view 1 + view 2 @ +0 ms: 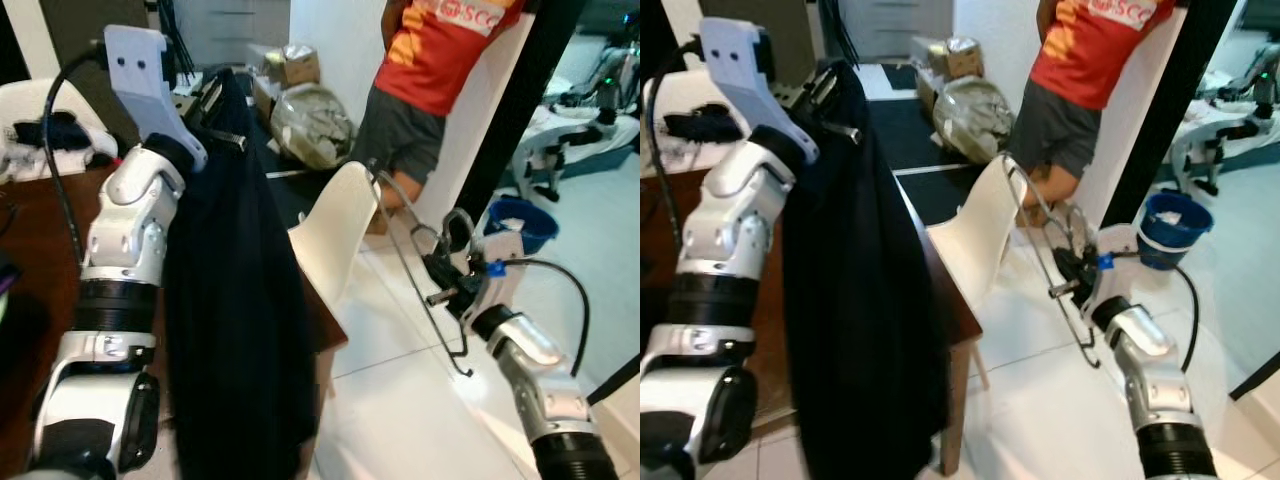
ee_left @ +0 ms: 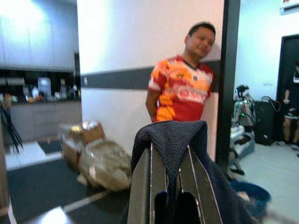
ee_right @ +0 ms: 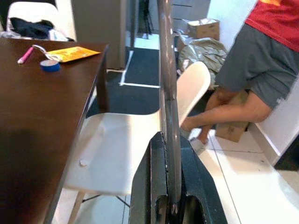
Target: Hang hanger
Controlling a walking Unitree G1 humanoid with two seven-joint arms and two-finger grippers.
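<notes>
Fingers of the right gripper (image 3: 172, 186) are clamped on the wire hanger (image 1: 420, 265), which it holds out to the robot's right, above the white floor (image 1: 400, 420), hook end low, frame slanting up toward the white chair (image 1: 335, 235). Hanger is bare, no cloth on it. Left gripper (image 2: 170, 186), raised high, has its fingers pinched on the dark garment (image 1: 235, 320); cloth drapes over the fingertips & hangs down long in front of the table (image 3: 42, 107) edge, nearly to the floor.

White chair stands betw. garment & hanger, tucked at the table's corner. Brown table carries a blue tape roll (image 3: 49, 65), pink pen (image 3: 24, 55) & yellow packet (image 3: 74, 53) at its far end.

A person in an orange-red shirt (image 1: 1095, 45) & grey shorts stands just beyond the hanger, by a white wall w/ a black post. Blue bucket (image 1: 1175, 225) sits on the floor past the right arm. Cardboard boxes & a plastic-wrapped bundle (image 1: 310, 125) lie behind the chair.
</notes>
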